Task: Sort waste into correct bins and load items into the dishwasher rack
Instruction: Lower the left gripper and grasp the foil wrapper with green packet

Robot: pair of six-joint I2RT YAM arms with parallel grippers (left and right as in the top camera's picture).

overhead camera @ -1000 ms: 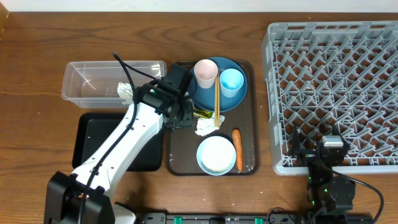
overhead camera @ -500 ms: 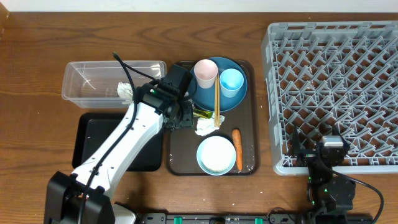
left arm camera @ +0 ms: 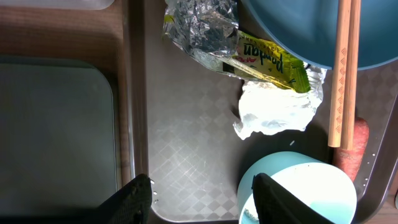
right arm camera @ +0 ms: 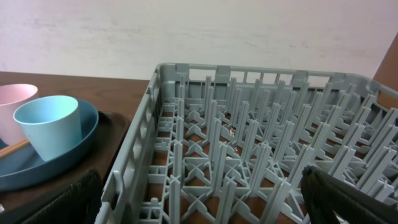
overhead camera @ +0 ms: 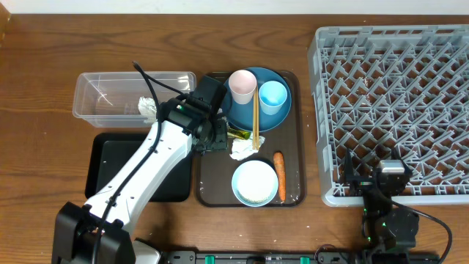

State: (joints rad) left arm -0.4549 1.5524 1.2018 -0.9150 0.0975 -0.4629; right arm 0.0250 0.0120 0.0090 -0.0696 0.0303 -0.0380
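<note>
Left pincer (left arm camera: 202, 198) was spread, empty, over the brown tray (left arm camera: 180, 155). Crumpled foil (left arm camera: 202, 25) lay ahead, touching the wrapper (left arm camera: 270, 61), beside the plate (left arm camera: 292, 31). My call: straddle foil only, close slowly, avoid snagging wrapper. Right pincer (right arm camera: 202, 196) was spread by the rack (right arm camera: 249, 155).

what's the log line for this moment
left gripper open, empty, over brown tray near foil | right gripper open, by rack | rack empty
</note>
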